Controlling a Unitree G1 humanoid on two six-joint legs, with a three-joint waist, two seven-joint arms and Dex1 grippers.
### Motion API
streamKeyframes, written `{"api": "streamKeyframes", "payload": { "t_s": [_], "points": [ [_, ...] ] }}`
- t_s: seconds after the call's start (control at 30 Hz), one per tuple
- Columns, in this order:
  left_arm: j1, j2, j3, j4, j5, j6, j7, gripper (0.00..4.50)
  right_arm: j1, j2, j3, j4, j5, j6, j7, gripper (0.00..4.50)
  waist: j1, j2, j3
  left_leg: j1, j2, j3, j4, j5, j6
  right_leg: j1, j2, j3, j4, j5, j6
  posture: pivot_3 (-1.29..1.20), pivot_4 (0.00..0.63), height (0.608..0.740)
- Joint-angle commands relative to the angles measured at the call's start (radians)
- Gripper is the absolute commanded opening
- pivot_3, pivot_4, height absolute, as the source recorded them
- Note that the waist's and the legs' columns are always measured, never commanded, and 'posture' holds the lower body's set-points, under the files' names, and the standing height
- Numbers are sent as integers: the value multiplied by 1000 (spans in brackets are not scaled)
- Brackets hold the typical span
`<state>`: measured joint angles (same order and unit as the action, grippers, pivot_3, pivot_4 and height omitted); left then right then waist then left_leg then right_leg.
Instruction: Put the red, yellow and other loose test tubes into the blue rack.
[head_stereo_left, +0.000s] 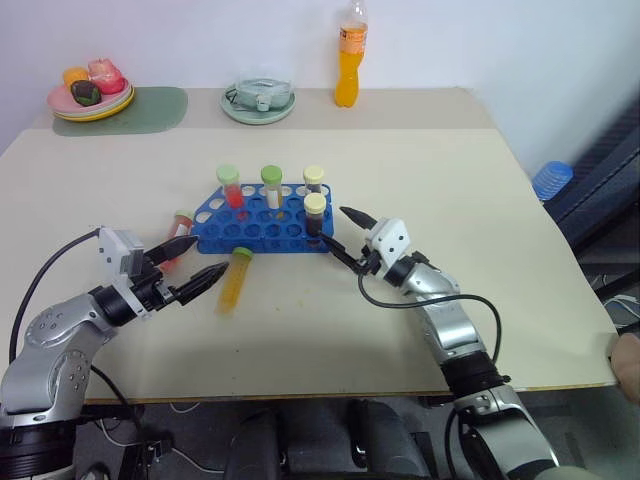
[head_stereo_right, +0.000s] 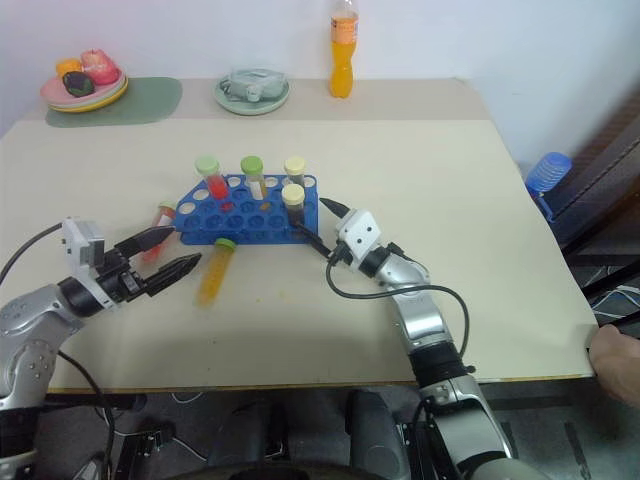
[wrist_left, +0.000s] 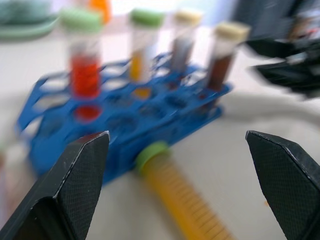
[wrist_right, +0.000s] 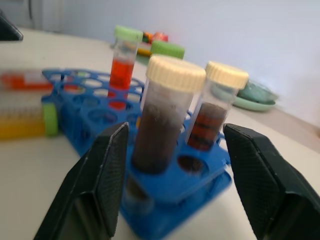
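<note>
Blue rack (head_stereo_left: 262, 222) mid-bench holds four upright tubes. I see R claw (head_stereo_left: 346, 238) released beside the brown tube (head_stereo_left: 314, 212); L claw (head_stereo_left: 195, 262) released near the loose yellow tube (head_stereo_left: 236, 276).

Between the left jaws, the yellow tube (wrist_left: 187, 202) is blurred, its far end cut off; the rack (wrist_left: 125, 125) behind is blurred.

4 tubes (head_stereo_left: 314, 214) in rack (head_stereo_left: 262, 224), 2 tubes (head_stereo_left: 236, 278) beside it
</note>
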<state>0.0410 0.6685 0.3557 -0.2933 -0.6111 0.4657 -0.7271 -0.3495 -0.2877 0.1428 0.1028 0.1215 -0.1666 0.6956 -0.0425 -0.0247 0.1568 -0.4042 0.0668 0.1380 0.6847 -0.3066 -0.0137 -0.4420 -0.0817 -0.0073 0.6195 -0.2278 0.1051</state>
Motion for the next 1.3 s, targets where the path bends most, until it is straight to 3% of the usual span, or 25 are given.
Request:
{"api": "streamKeyframes", "payload": {
  "t_s": [0.03, 0.23, 0.37, 0.6, 0.77, 1.03, 1.3],
  "points": [
    [40, 51, 86, -192, -8, 236, 209, 4500, 85, -155, -49, -242, 132, 160, 137, 3049, 6, 0, 0, -1, 0, -1, 0, 0, 0, 0, 0, 0, -1, 0, 0, 0, 150, 740],
    [-155, 25, 155, -292, -236, 777, 513, 4500, 158, -348, -104, -397, 257, 278, 283, 3049, 26, -1, 0, 8, 0, -4, -1, -4, 6, 8, 0, 0, -1, 0, 0, 0, 150, 740],
    [-367, -96, 204, -296, -312, 1134, 635, 4500, 187, -421, -114, -454, 303, 313, 356, 3049, 30, -2, 0, 15, -1, -3, -1, -4, 7, 15, 0, 0, -3, 0, 0, 0, 150, 740],
    [-442, -110, 112, -186, -575, 1149, 957, 4500, 245, -477, -127, -534, 389, 359, 446, 3049, 32, -3, 0, 15, -1, -5, -2, -1, 1, 15, 0, 0, -4, 0, 0, 0, 150, 740],
    [-498, -125, 51, -96, -708, 1149, 1185, 4500, 224, -469, -132, -523, 386, 370, 427, 3049, 33, -4, 0, 14, -2, -6, -1, -1, 1, 15, 0, 0, -4, -2, -3, 0, 150, 740],
    [-612, -215, -5, 58, -779, 1149, 1446, 4500, 197, -458, -132, -532, 376, 396, 371, 3049, 35, -5, 0, 14, -2, -4, -1, -1, 1, 15, 0, 0, -4, -1, -2, 0, 150, 740],
    [-669, -221, -62, 190, -826, 1149, 1562, 4500, 198, -445, -131, -568, 379, 422, 319, 3049, 35, -5, 0, 14, -3, -4, -1, 0, 1, 16, 0, 0, -4, -1, -1, 0, 150, 740]
  ]
}}
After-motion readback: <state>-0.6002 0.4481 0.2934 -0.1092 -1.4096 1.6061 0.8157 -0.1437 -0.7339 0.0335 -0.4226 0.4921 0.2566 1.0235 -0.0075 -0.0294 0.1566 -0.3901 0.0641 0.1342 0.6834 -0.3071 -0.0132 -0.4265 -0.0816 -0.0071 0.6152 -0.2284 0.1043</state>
